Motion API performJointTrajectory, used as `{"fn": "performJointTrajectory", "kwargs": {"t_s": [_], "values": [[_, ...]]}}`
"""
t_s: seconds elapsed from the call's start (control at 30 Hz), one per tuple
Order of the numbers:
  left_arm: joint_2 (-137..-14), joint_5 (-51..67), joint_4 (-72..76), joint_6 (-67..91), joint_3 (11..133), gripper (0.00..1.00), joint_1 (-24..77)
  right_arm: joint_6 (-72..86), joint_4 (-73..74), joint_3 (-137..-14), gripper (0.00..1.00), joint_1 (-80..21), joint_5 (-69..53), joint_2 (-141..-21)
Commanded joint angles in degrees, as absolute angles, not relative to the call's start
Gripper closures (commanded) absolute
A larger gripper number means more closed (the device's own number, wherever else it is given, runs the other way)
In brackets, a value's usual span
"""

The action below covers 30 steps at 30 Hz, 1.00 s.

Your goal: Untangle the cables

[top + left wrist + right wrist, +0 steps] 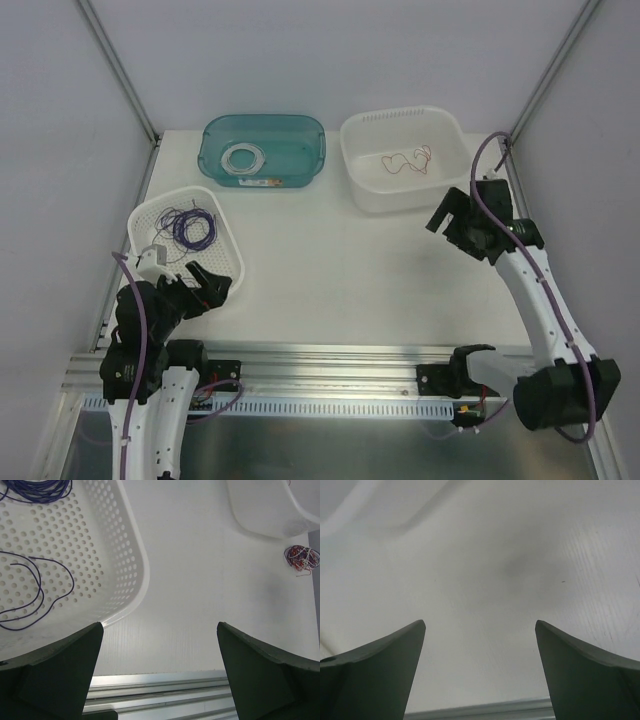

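both my pincers stand wide apart and hold nothing: the left gripper [160,627] hangs by the near corner of the perforated basket [135,555], and the right gripper [480,625] looks down on bare table [485,565] with no wire between its fingers. as i judge it, the job is partly done. loose purple wires [190,225] lie spread in the basket, a white coil [245,158] sits in the teal bin [315,150], and a red wire [405,160] lies alone in the white tub [450,130], so strands seem to be sorted by colour. what is left is the tangled clump of cables [301,558], red, white and dark strands knotted together, lying on the table just beside the tub's near corner, at the far right of my left wrist view. from above i cannot see it; my right arm seems to cover that spot. the clump is well apart from my left pincer and nearer my right one. the tub wall close beside it could crowd a reach from that side, and the thin loops may snag each other when pulled.
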<state>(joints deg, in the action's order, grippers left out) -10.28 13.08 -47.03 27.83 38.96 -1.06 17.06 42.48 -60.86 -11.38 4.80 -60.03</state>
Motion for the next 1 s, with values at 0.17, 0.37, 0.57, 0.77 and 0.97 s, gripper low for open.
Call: {"fn": "performJointTrajectory", "kwargs": {"t_s": [0.17,0.37,0.57,0.77,0.97], "values": [[-10.28,15.73,-46.32,30.94,37.79,0.01,-0.61,38.04,29.37,-66.36,0.03,5.0,13.43,-77.51],[-14.31,16.44,-46.23,30.94,39.64,0.01,-0.18,46.4,23.38,-69.86,0.02,11.42,14.5,-90.33],[-17.57,16.79,-46.32,31.29,40.52,0.01,-0.26,49.47,15.91,-73.2,0.02,14.06,8.79,-102.99],[-21.52,18.81,-46.58,31.38,42.1,0.01,-0.18,51.59,13.98,-72.08,0.14,14.24,8.53,-107.32],[-25.92,19.07,-46.41,30.32,43.85,0.01,-0.18,46.59,13.8,-68.12,0.69,14.06,6.42,-103.81]]}}
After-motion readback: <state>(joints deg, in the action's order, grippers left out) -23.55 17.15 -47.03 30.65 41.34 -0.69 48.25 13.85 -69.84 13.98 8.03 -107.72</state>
